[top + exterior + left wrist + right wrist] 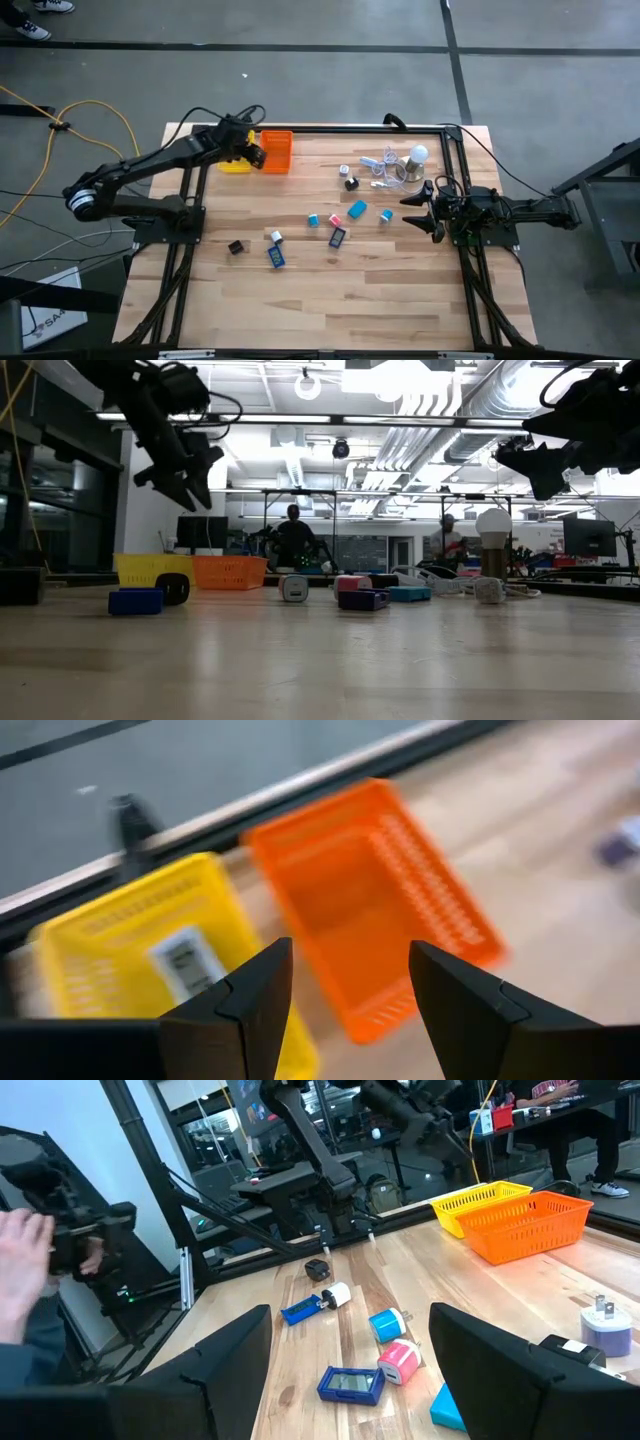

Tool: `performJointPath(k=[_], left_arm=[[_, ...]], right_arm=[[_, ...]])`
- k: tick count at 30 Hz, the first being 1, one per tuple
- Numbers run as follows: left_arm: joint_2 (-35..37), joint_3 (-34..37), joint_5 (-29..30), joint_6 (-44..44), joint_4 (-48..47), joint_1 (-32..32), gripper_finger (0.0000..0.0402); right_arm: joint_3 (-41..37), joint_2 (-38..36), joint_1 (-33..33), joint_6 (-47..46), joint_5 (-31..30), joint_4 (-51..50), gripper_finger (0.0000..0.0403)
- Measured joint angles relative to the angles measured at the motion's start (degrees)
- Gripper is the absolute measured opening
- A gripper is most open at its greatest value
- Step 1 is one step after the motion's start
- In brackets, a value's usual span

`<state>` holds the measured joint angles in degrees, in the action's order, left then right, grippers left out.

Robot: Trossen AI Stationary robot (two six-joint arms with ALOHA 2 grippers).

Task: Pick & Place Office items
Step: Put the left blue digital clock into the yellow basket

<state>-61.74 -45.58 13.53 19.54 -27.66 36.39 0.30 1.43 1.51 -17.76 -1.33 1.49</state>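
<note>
Dark fingers of the left gripper [345, 1005] framed the near view, parted with nothing between them, hovering above the yellow basket [234, 163], which already held a white packet [187, 960]. Just beside it stood the orange basket [277, 151], seemingly empty. Office items [336, 237] lay scattered mid-table, well away from the orange basket toward the right arm's side. Nearer to them, the right gripper [417, 210] hung spread wide and empty, with a light-blue piece [385, 215] just beside its fingertips. That arm looked better placed for the next pick; the piece's long axis could not be told.
</note>
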Motion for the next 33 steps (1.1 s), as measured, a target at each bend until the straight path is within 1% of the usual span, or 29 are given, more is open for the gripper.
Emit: performJointPath(k=[4,9,13,19,22,24,27,33], left_arm=[[0.20,0.00,-2.49,-1.88,0.86,-2.99,0.0196],[0.16,0.00,-3.76,1.24,0.67,-7.20,0.0196],[0.16,0.00,-3.93,1.32,0.65,-10.87,0.0196],[1.51,-0.02,-11.06,2.60,0.69,-14.85,0.0196],[2.21,-0.02,-11.42,3.22,0.67,-17.60,0.0196],[2.23,-0.04,-11.52,2.15,0.70,-19.82,0.0195],[2.23,-0.04,-13.08,1.37,0.78,-22.94,0.0195],[1.95,-0.04,-12.79,1.35,1.05,-30.55,0.0195]], right_arm=[[-0.01,0.00,0.01,0.00,0.01,-0.01,0.0259],[0.00,0.01,-0.01,0.00,0.00,0.00,0.0259],[0.01,0.02,0.01,0.00,0.01,-0.01,0.0259],[-0.01,0.00,0.01,-0.02,-0.01,-0.01,0.0259],[-0.01,0.01,-0.01,-0.01,-0.01,-0.01,0.0259],[0.00,0.00,-0.01,-0.01,0.01,-0.01,0.0259],[0.00,0.00,-0.01,0.00,0.00,0.00,0.0259],[0.00,0.00,0.01,0.00,0.00,-0.01,0.0259]])
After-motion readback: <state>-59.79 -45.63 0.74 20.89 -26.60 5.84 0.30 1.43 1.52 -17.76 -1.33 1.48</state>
